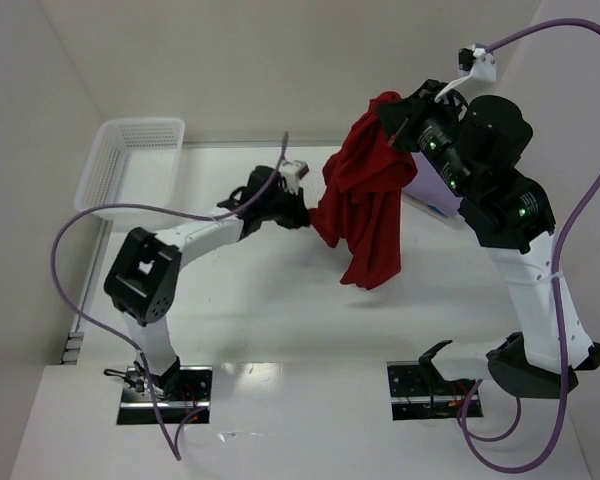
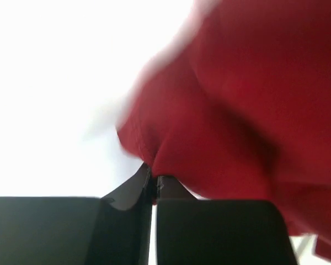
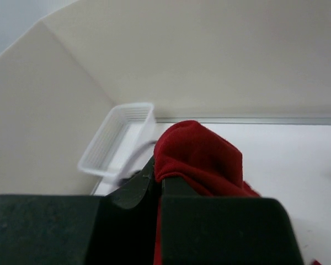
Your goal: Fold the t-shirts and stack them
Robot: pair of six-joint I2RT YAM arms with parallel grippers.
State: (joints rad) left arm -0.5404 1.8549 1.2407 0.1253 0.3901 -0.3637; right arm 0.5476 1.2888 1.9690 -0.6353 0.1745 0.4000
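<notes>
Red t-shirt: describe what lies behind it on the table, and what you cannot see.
Only a lavender edge shows beside the red t-shirt; the rest is hidden by the cloth and right arm.

The left arm (image 1: 185, 238) is raised from its base, bent sharply at the elbow, and stretched low toward the right across the middle of the overhead view. The left gripper (image 1: 302, 214) is closed, with its jaws pinched on an edge of the dark red t-shirt (image 1: 365, 200). In the left wrist view its fingers (image 2: 128, 194) are seen pressed together on the cloth. The right arm (image 1: 535, 290) is lifted high, folded over at the top, and turned leftward. The right gripper (image 1: 395, 112) is clamped on an upper bunch of the same cloth. In the right wrist view that bunch is seen caught between the closed fingers (image 3: 135, 189).
</notes>
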